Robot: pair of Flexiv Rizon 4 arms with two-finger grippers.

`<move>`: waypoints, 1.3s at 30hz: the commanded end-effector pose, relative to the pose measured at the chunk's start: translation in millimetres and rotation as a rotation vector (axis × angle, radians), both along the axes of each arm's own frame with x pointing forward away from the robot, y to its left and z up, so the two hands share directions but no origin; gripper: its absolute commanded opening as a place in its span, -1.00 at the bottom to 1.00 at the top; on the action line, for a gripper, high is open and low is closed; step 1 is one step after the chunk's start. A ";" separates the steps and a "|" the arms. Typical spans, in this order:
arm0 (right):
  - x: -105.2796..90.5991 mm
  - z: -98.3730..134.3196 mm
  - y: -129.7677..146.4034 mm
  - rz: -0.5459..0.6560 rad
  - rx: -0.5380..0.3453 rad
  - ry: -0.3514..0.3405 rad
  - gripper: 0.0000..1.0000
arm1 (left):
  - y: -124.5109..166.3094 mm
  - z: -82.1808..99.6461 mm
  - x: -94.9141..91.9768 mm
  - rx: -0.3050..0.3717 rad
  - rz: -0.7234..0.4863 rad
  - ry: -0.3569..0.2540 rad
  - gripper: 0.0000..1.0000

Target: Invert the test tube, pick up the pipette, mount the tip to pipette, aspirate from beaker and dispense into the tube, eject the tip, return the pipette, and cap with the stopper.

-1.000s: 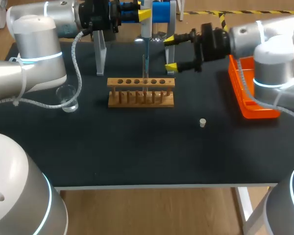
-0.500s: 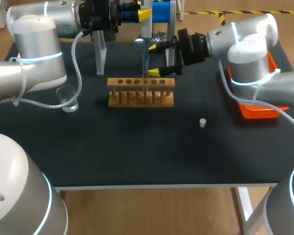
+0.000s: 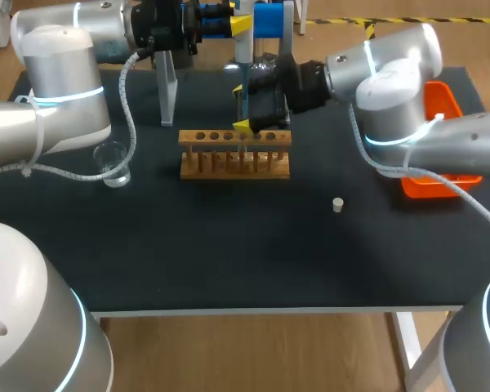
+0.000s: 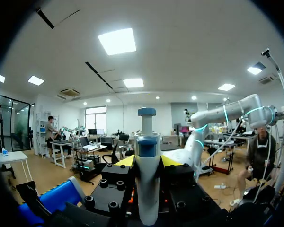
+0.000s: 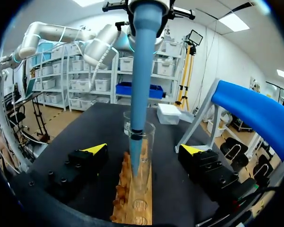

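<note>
Test tube [image 5: 147, 163] over rack [image 3: 235, 153] half-hidden by right gripper [image 5: 143, 150], fingers spread, moved in from rack's right; left gripper [image 4: 147, 161] clamps pipette [image 4: 147, 184].

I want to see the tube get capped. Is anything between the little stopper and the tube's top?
Yes. The pipette, held in the left tool, has its tip down inside the mouth of the test tube. The stopper lies on the table, apart from the rack.
</note>
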State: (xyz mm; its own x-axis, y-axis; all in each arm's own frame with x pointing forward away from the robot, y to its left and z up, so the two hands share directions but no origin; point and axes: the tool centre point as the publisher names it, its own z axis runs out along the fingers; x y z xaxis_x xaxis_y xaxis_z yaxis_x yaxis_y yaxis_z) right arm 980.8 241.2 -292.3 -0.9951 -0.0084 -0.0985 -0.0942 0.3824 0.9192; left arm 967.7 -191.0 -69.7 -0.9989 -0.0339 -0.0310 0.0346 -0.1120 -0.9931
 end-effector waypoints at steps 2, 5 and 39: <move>-4.6 -5.8 4.9 -0.035 -0.028 0.002 1.00 | 0.3 0.4 1.0 0.001 -0.003 0.000 -1.00; -7.3 -8.5 7.4 -0.036 -0.030 0.005 1.00 | 0.3 0.4 1.0 0.001 -0.003 0.000 -1.00; -10.1 -16.3 11.0 -0.073 -0.082 -0.038 1.00 | 0.3 0.4 1.0 0.001 -0.003 0.000 -1.00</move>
